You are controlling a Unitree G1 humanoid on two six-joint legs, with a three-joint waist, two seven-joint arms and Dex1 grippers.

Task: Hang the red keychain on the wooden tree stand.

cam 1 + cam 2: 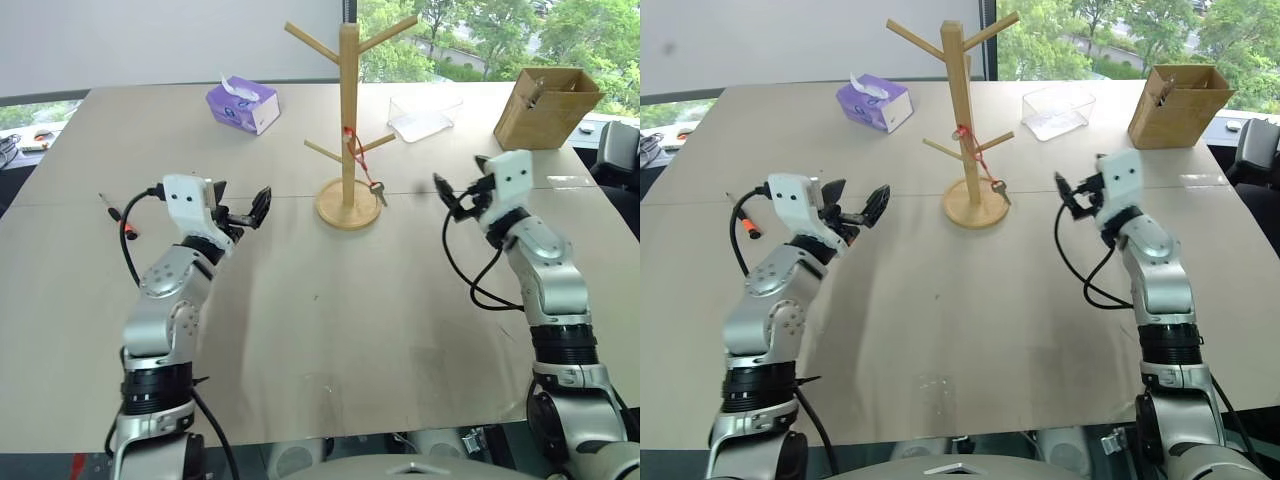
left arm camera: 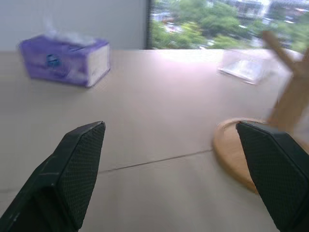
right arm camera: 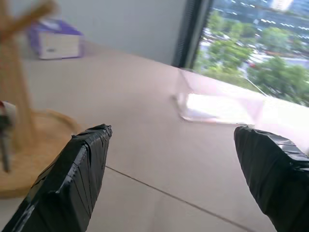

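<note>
The wooden tree stand (image 1: 348, 110) stands upright at the middle of the table on its round base. The red keychain (image 1: 353, 147) hangs from the stand's lower right peg, its small dark key (image 1: 378, 192) dangling just above the base. My left gripper (image 1: 245, 205) hovers over the table to the left of the stand, open and empty, pointing toward it. My right gripper (image 1: 458, 193) hovers to the right of the stand, open and empty, clear of the keychain. In the right wrist view the stand (image 3: 17, 77) and key (image 3: 5, 147) sit beside the open fingers (image 3: 72, 179).
A purple tissue box (image 1: 243, 103) lies at the back left. Behind the stand to the right sits a clear plastic container (image 1: 425, 118), with a brown cardboard box (image 1: 545, 105) at the far right. A screwdriver (image 1: 118, 213) lies at the table's left.
</note>
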